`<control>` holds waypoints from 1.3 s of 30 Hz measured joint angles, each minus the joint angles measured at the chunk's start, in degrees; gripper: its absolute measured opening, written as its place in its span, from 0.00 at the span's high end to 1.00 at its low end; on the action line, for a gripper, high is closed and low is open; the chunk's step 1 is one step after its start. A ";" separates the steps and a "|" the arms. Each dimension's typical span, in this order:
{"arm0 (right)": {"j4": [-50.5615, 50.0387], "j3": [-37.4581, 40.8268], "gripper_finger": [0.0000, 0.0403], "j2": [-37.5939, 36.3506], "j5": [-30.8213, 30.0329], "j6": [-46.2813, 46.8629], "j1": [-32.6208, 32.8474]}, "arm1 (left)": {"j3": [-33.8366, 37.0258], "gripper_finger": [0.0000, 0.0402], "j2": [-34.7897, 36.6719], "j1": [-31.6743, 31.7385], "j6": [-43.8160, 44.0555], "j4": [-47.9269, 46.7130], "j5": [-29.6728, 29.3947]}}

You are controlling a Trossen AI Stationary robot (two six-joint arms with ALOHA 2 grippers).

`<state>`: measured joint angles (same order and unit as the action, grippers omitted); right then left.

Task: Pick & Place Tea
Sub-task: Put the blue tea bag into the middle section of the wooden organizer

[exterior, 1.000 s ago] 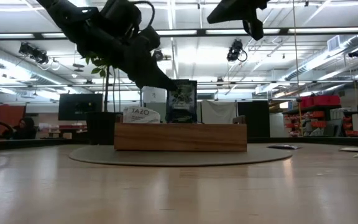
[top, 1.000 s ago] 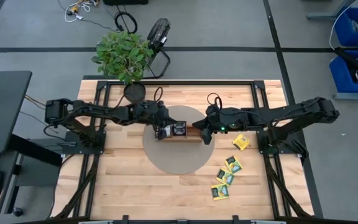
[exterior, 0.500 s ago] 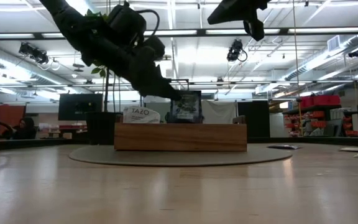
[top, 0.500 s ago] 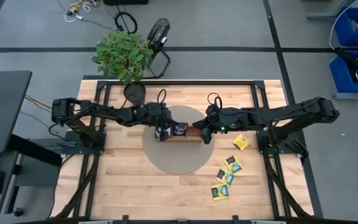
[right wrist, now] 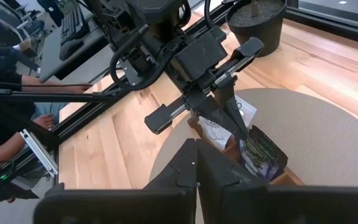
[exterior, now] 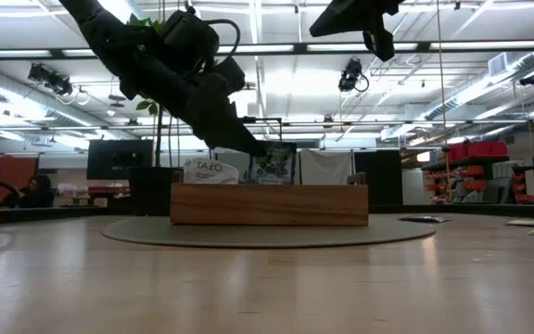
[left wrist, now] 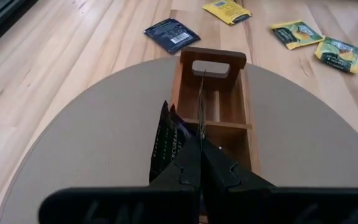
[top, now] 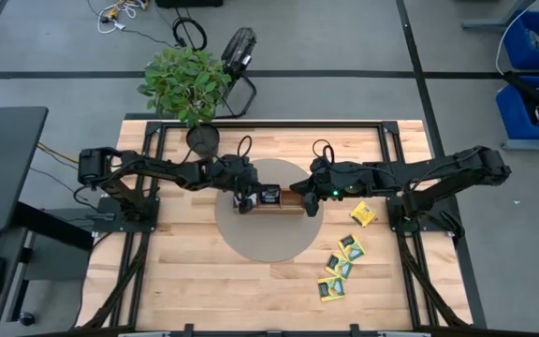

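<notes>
Left gripper point(top: 245, 198), fingers clamped on a dark blue tea packet point(left wrist: 166, 144), lowers it into the wooden tray's point(left wrist: 236, 117) middle compartment. Right gripper point(top: 299, 195), fingers pressed together and empty, hovers over the tray's opposite end. Other tea packets point(top: 341, 267) lie on the table beyond that end.

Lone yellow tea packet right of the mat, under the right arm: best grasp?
The yellow packet lies flat on the wooden table, apart from the other packets, turned diamond-wise. Probably come straight down and pinch across two opposite edges, or catch one corner, since a flat sachet gives no side face. The right gripper, hanging shut over the tray, is nearest.
</notes>
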<state>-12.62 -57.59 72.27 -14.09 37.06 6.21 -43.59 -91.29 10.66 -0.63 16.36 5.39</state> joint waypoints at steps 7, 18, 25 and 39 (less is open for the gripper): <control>-0.02 0.01 0.98 0.00 0.00 -0.02 0.01 | 0.00 1.00 0.01 0.00 0.38 -0.03 -0.22; -0.17 0.01 0.98 0.00 0.00 -0.02 0.01 | -0.02 0.99 -0.69 -0.39 0.40 -1.29 -0.24; -0.37 0.01 0.98 0.00 0.02 -0.06 -0.01 | -0.02 0.92 -0.69 -0.84 1.86 -1.24 -0.28; -2.47 0.01 0.98 -0.02 0.64 -0.11 -0.22 | -0.02 0.65 0.57 -0.89 3.43 -1.54 -1.03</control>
<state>-15.09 -57.58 72.25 -13.45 36.95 5.99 -43.62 -90.73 9.76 2.80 14.82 4.36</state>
